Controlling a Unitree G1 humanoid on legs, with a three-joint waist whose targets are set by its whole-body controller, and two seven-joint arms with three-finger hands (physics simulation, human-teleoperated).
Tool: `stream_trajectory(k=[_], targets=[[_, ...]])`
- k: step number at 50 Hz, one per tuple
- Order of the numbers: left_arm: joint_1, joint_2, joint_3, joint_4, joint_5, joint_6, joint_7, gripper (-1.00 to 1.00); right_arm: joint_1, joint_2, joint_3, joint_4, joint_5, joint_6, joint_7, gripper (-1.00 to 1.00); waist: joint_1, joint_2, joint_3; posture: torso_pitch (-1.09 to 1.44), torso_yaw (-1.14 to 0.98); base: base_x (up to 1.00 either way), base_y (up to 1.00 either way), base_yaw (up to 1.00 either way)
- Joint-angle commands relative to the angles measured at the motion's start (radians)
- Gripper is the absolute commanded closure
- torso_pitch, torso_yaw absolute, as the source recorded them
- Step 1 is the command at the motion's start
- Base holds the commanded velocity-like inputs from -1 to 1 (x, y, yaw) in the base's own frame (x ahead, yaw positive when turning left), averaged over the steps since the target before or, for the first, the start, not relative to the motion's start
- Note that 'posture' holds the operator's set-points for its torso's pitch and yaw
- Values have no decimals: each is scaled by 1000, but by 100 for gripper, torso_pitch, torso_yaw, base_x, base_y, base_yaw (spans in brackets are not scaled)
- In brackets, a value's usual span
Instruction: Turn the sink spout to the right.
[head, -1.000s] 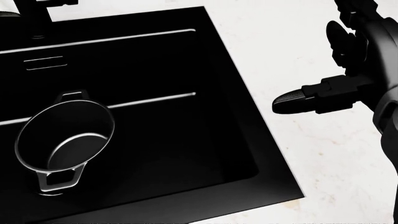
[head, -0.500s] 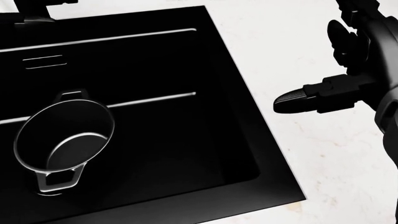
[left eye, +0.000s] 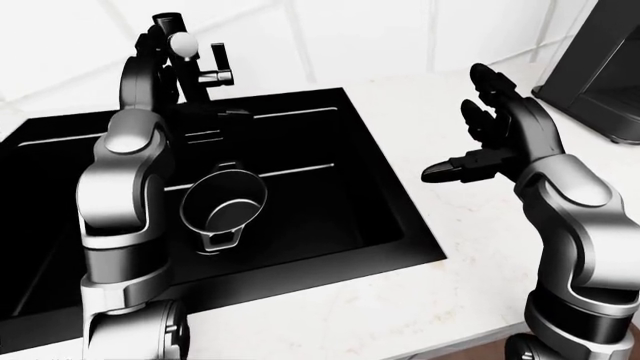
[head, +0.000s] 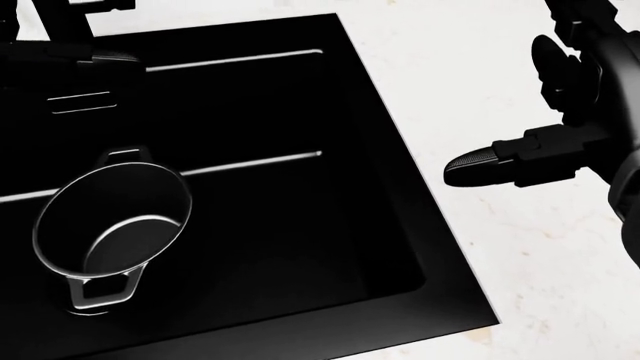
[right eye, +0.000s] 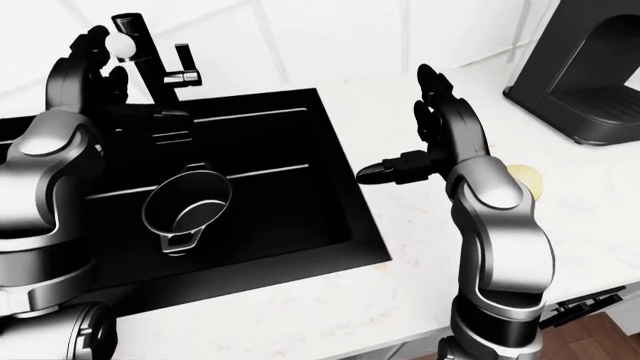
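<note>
The black faucet (right eye: 138, 37) stands at the top left rim of the black sink (left eye: 392, 206), with a side lever (right eye: 185, 73). My left thumb reaches out low over the basin; in the head view it is a dark shape (head: 100, 56) at the top left. My left hand (right eye: 90, 64) is raised beside the faucet's upright neck, fingers open and up against it, not closed round it. My right hand (right eye: 405, 131) is open and empty, held above the white counter to the right of the sink.
A steel pot (left eye: 225, 201) with two handles sits in the sink basin. A black coffee machine (right eye: 585, 75) stands on the counter (right eye: 300, 300) at the top right. A pale yellow object (right eye: 530, 180) lies behind my right arm.
In the head view the dark shape of my left thumb at the top left has swung to the right over the basin. The view has shifted slightly; the right hand holds its pose.
</note>
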Motion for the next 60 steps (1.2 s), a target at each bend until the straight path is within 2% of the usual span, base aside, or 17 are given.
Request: stream_trajectory(k=[1,19,39,42,44,60], targets=[[-28,-1,13,-36,11,-20,2,-100,-28,-12,-11,-31,-1,-25,-4,-100,-2,-3,-23,0,0,0,0,0],[-40,-39,-10,-67,41,8,-7,-100,-38,-16,-8,-31,0,-17,-4,-100,0,-3,-22,0,0,0,0,0],[-74,-112,-55,-35,83,-1,-5,-100,-41,-19,-9,-36,-2,-9,-2,-100,5,-9,-22,0,0,0,0,0],[-79,-120,-60,-36,89,3,-6,-100,-65,-32,-17,-44,5,25,2,-100,6,-10,-22,0,0,0,0,0],[-83,-128,-65,-43,94,11,-6,-100,-39,-21,-12,-41,1,-6,-3,-100,6,-9,-21,0,0,0,0,0],[-128,-166,-90,-38,125,34,-10,-100,-21,-21,-22,-61,10,-3,-5,-100,4,-18,-17,0,0,0,0,0]])
